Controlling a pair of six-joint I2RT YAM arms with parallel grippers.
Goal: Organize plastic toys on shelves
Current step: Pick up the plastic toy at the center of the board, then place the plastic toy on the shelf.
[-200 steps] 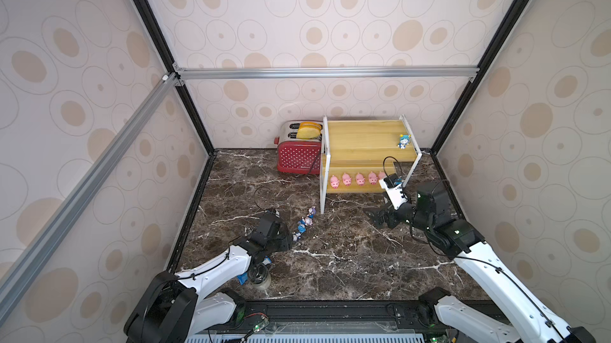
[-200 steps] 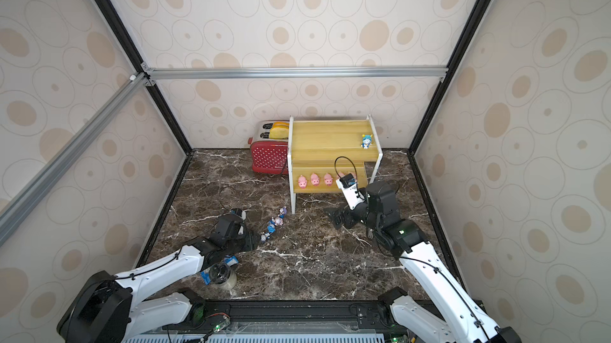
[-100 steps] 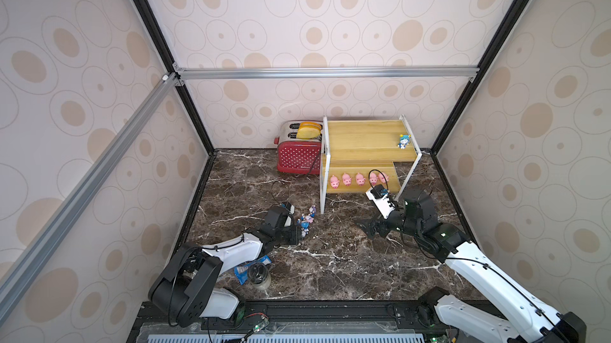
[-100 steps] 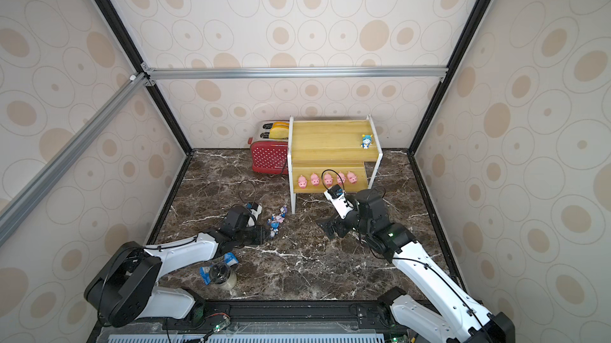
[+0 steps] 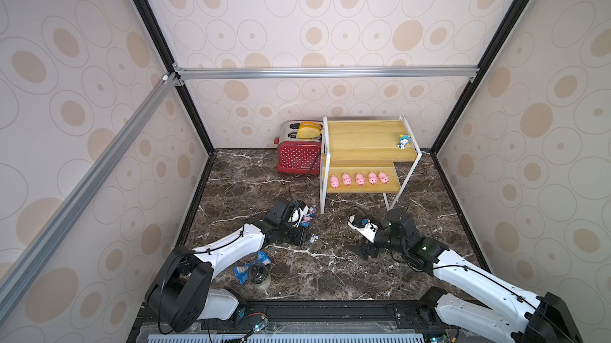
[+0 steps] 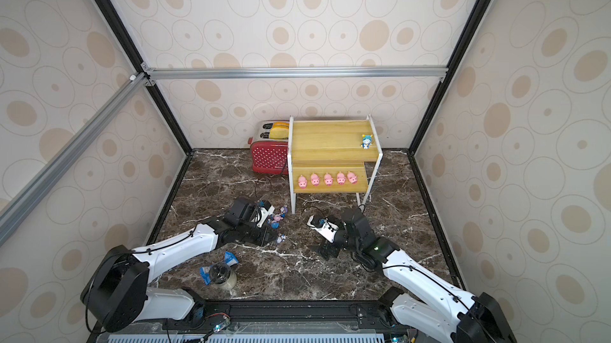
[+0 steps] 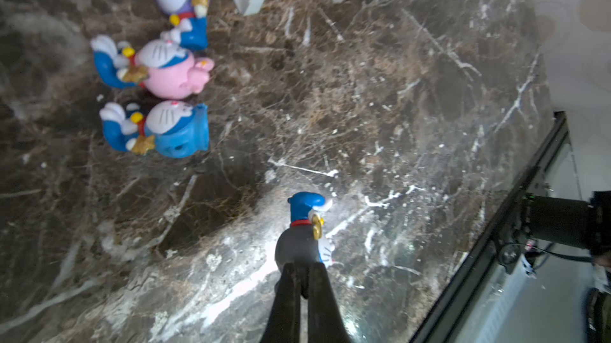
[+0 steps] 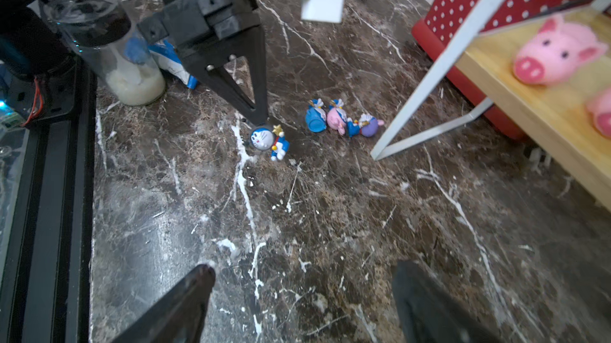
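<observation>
My left gripper is shut on the edge of the grey hat of a small blue and white figurine, low over the marble floor; the figurine also shows in both top views and in the right wrist view. Three more figurines lie in a row beside the shelves' front left leg. Several pink pigs stand on the lower yellow board. One blue figurine stands on the upper board. My right gripper hangs open and empty over the floor.
A red polka-dot toaster stands left of the shelves. A dark-lidded jar and a crumpled blue wrapper lie near the front left. The rack's white legs reach the floor close to the lying figurines.
My left gripper has closed on the grey-hatted figurine, which now sits apart from the row. My right arm has drawn back from the lower board and dropped toward the floor.
</observation>
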